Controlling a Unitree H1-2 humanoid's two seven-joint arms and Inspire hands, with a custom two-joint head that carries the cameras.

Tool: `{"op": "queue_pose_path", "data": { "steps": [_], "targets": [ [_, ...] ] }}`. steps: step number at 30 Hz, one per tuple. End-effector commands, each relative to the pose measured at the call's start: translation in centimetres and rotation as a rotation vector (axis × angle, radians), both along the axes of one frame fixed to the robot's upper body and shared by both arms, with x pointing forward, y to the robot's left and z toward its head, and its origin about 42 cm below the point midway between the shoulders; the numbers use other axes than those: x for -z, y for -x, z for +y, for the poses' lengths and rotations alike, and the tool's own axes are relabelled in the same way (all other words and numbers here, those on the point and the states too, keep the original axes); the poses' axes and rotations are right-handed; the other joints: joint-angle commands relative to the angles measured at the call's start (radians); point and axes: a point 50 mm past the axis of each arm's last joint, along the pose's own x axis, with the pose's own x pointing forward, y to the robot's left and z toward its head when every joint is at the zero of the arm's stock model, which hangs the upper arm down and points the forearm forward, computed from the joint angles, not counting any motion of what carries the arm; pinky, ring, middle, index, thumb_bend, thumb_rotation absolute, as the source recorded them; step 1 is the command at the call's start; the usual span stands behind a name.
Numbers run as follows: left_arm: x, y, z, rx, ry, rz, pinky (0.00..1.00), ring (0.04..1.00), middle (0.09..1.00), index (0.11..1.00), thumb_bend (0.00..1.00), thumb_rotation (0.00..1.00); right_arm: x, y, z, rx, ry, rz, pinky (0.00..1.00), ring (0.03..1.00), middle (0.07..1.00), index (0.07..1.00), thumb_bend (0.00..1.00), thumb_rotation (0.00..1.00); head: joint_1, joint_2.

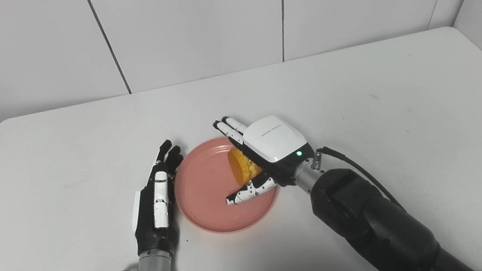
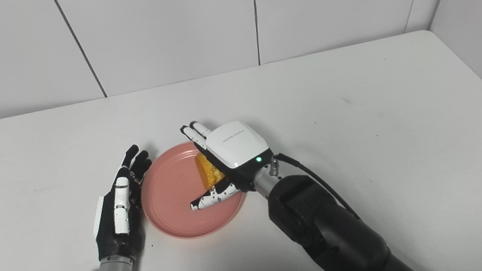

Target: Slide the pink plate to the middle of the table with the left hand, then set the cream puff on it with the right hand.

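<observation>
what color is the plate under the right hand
Pink: the plate is plain salmon-pink, seen best in the left eye view.

A plain white rectangular table (image 1: 358,89) with rounded corners. A round pink plastic plate (image 1: 212,197) lies directly on it, near the middle.

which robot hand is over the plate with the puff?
The right robot hand, white-backed, is over the pink plate with the cream puff under it. The left robot hand rests open beside the plate's left rim, holding nothing.

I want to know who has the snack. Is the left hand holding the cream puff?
No, the left hand lies open beside the pink plate; the cream puff sits under the right hand.
</observation>
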Motion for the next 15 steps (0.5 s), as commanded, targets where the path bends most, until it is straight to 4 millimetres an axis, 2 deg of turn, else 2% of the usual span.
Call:
{"op": "queue_pose_path", "data": {
  "steps": [1, 9, 15],
  "targets": [
    [4.2, 2.3, -1.1, 0.015, 0.034, 0.132, 0.89, 0.907, 0.909, 0.895, 0.38, 1.00, -3.4, 0.3, 1.0, -0.064, -0.060, -0.111, 0.89, 0.995, 1.000, 1.000, 1.00, 0.66, 0.000, 0.001],
    [4.3, 2.2, -0.8, 0.021, 0.004, 0.120, 0.90, 0.898, 0.908, 0.901, 0.39, 1.00, -6.4, 1.1, -0.2, -0.060, -0.136, -0.197, 0.92, 0.999, 1.000, 1.000, 0.98, 0.67, -0.008, -0.005],
    [4.7, 2.0, -0.5, 0.027, -0.007, 0.117, 0.90, 0.899, 0.908, 0.903, 0.40, 1.00, -7.6, 1.2, -1.3, -0.036, -0.176, -0.235, 0.88, 0.977, 1.000, 1.000, 0.97, 0.68, -0.014, -0.007]
  ]
}}
